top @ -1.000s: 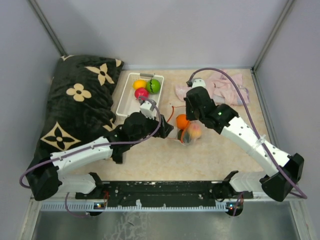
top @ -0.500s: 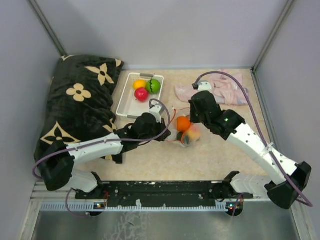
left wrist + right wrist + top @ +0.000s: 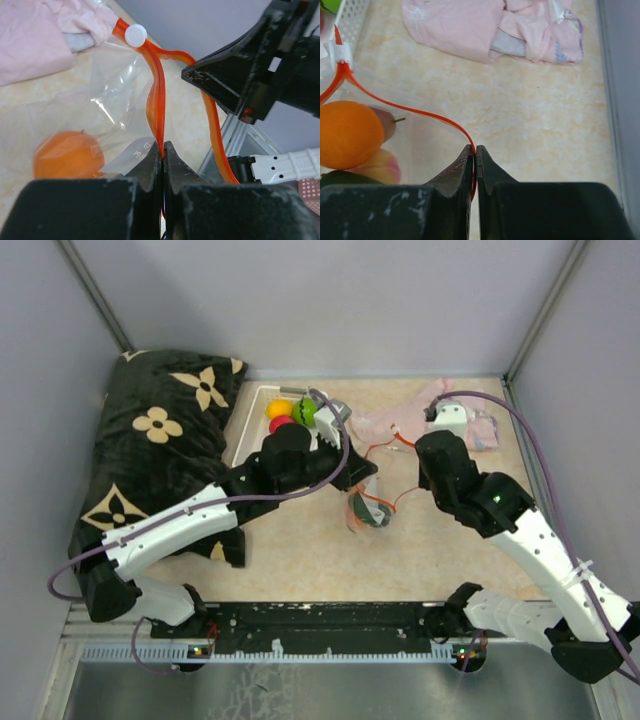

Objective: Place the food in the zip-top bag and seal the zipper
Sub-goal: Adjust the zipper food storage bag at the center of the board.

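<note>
**Zip-top bag held at its zipper by both pincers**

The zip-top bag (image 3: 366, 512), with food (image 3: 345, 134) visible inside it, is shown above the bench (image 3: 300, 545). One strand of its zipper (image 3: 159, 95) is clamped in the fully closed left pincer (image 3: 162, 148). The other strand is clamped in the closed right pincer (image 3: 475, 151). Beyond the bag, a white basket (image 3: 352, 17) and a pink cloth (image 3: 465, 30) are seen.
</note>
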{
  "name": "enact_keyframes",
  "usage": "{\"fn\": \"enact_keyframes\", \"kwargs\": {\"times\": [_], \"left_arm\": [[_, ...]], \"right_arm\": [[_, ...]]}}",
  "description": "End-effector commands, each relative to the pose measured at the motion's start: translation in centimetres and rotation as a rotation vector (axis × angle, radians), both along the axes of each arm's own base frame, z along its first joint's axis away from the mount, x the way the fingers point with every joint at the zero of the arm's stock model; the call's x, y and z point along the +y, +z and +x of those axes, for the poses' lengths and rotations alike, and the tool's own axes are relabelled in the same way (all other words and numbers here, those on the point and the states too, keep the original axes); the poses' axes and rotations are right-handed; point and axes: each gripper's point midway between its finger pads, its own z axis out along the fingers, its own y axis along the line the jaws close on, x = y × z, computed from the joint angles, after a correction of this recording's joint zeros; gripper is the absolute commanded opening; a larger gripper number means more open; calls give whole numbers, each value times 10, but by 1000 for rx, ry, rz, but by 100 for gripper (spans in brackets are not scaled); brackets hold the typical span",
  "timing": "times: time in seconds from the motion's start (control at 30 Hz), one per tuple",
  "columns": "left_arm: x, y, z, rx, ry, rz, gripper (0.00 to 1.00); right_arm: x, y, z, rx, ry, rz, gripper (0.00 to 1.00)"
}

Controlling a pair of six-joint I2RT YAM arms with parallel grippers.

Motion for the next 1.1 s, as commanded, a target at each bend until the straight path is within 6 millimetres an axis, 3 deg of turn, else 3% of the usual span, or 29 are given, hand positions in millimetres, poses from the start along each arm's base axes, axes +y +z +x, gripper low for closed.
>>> {"fn": "enact_keyframes", "kwargs": {"times": [0.0, 0.23, 0.33, 0.43, 0.6, 0.77, 1.07], "left_arm": [[-19, -20, -4, -4, -50, 87, 1], [-21, -60, 22, 16, 39, 263, 5], [-31, -71, 29, 25, 36, 303, 5], [-45, -89, 39, 39, 36, 342, 5], [-52, -115, 54, 79, 47, 378, 6], [-36, -119, 66, 85, 103, 384, 11], [3, -127, 83, 114, 189, 362, 20]], "right_arm": [[-33, 10, -7, -26, -79, -110, 6], [-58, 23, -3, -88, -140, -177, 7], [-64, 21, 2, -88, -160, -223, 7], [-61, 18, 8, -93, -146, -236, 7], [-39, -4, 17, -63, -47, -205, 7], [-20, -16, 20, -46, 17, -130, 7], [-10, -16, 17, -42, 46, -62, 7]]}}
